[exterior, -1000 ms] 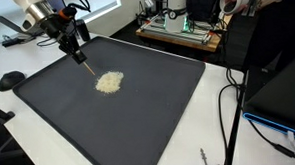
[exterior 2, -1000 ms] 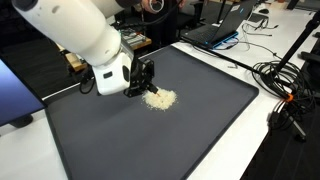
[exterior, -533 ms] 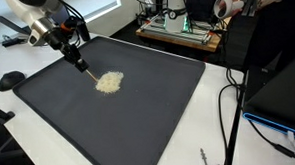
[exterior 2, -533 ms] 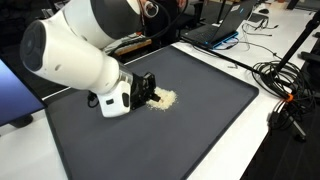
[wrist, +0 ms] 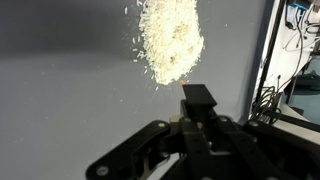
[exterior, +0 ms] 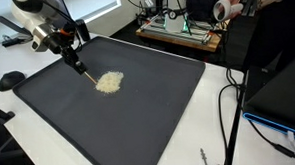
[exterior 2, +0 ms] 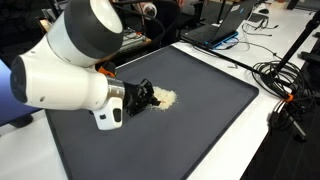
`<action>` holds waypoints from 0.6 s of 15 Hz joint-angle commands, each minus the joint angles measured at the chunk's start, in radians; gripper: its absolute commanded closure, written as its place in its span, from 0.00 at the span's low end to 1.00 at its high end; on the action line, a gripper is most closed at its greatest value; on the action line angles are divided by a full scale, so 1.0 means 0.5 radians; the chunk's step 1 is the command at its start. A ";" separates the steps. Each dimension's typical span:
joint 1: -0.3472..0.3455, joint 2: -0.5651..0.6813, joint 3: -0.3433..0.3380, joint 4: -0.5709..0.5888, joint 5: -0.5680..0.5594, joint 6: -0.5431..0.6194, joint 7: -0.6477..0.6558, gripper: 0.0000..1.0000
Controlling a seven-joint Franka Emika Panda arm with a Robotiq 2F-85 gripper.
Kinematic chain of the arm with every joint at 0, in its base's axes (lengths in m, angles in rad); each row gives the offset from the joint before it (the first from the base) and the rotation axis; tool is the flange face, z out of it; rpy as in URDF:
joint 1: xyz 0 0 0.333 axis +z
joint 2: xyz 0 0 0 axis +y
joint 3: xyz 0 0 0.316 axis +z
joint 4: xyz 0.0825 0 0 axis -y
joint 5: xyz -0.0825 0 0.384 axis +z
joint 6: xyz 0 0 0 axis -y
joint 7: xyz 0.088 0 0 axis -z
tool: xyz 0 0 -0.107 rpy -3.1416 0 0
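Note:
A small pile of pale grains [exterior: 108,82] [exterior 2: 163,98] lies on a large black mat [exterior: 149,117] [exterior 2: 190,135]; the wrist view shows the pile [wrist: 170,40] just ahead of the jaws. My gripper [exterior: 73,58] [exterior 2: 141,97] [wrist: 197,112] is shut on a thin tool [exterior: 85,72] with a tan shaft that slants down toward the mat. Its tip rests close to the pile's near edge. In the wrist view the tool's dark blocky end [wrist: 197,96] stands out between the closed fingers. The arm's white body hides the mat's far left part in an exterior view.
A black round object [exterior: 9,81] sits on the white table beside the mat. Electronics [exterior: 180,26] and a dark case [exterior: 280,97] stand beyond the mat's far side. Laptops [exterior 2: 215,30] and loose cables [exterior 2: 285,95] lie along another edge.
The arm has swung lower and come a little closer to the pile, the tool still clamped in the jaws. The grain pile looks the same.

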 commanded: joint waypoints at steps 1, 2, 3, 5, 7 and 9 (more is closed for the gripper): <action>-0.040 0.141 0.033 0.198 0.073 -0.109 0.062 0.97; -0.040 0.161 0.034 0.220 0.075 -0.116 0.070 0.97; -0.041 0.179 0.036 0.239 0.075 -0.117 0.077 0.97; -0.032 0.178 0.039 0.236 0.069 -0.098 0.078 0.97; -0.009 0.130 0.024 0.199 0.040 -0.058 0.074 0.97; 0.026 0.054 0.004 0.130 0.010 0.011 0.049 0.97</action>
